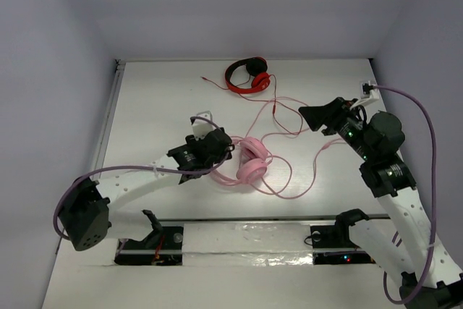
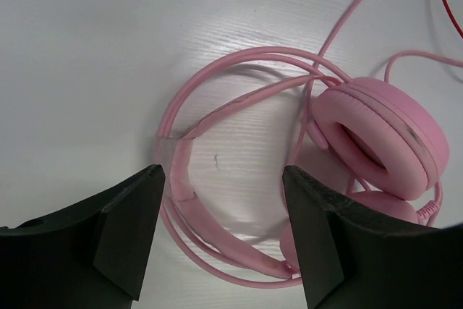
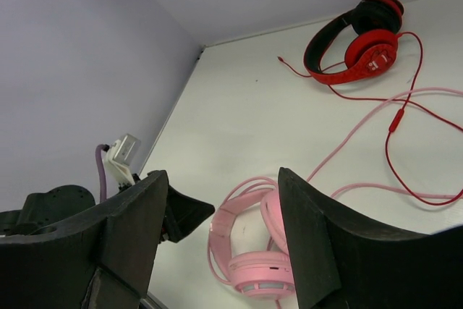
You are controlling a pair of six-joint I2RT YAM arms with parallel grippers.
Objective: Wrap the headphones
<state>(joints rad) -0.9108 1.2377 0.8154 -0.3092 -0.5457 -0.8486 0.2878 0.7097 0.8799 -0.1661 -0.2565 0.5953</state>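
The left gripper (image 2: 224,179) hung jaws apart directly over the pale pink over-ear headphones (image 2: 376,135), straddling their headband (image 2: 181,179), apparently to steady it; the right gripper (image 3: 221,186), jaws likewise apart and empty, waited right of those headphones, probably for their long thin pink cable (image 2: 346,16), sprawled loose on the white worktop (image 1: 159,106); smaller red-and-black headphones (image 1: 247,76) lay beyond.

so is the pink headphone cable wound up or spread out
Spread out: the pink cable trails in loose loops across the table, away from the pink headphones.
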